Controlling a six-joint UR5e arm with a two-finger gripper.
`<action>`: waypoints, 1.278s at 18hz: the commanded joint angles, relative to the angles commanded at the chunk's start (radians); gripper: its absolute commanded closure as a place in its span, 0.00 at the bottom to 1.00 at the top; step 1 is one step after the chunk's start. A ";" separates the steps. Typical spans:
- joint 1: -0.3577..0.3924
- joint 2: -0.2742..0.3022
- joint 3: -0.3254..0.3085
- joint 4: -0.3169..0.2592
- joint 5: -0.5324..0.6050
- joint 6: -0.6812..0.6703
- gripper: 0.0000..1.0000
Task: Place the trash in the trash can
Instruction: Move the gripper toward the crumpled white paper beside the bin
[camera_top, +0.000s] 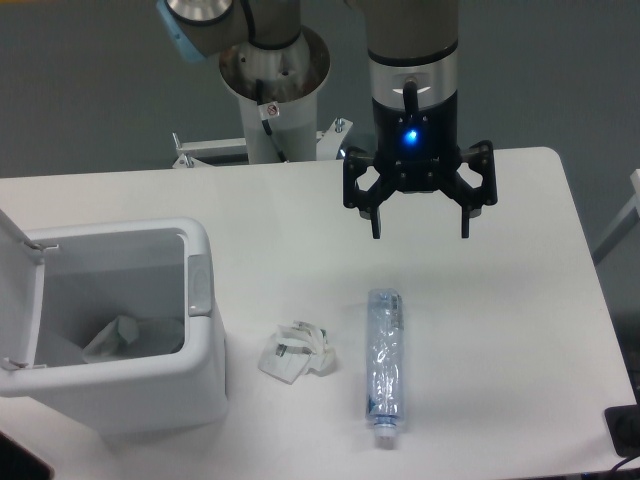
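Observation:
The clear bluish crinkled plastic bottle (385, 366) lies lengthwise on the white table, cap toward the front edge. The crumpled white paper wad (296, 352) lies on the table to its left, between the bottle and the trash can. The white trash can (195, 345) stands at the front left with its flip lid (18, 290) open; a whitish crumpled piece (112, 338) lies in its grey inside. My gripper (420, 232) hangs open and empty above the table, behind and a little right of the bottle, fingers pointing down.
The arm's base column (272, 95) stands at the table's back edge. The table's right edge (590, 290) runs well to the right of the bottle. A dark object (625, 430) shows at the front right corner.

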 joint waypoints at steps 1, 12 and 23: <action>-0.002 0.000 -0.003 0.008 0.000 0.008 0.00; -0.018 -0.023 -0.050 0.129 -0.006 -0.009 0.00; -0.106 -0.009 -0.288 0.167 0.066 0.127 0.00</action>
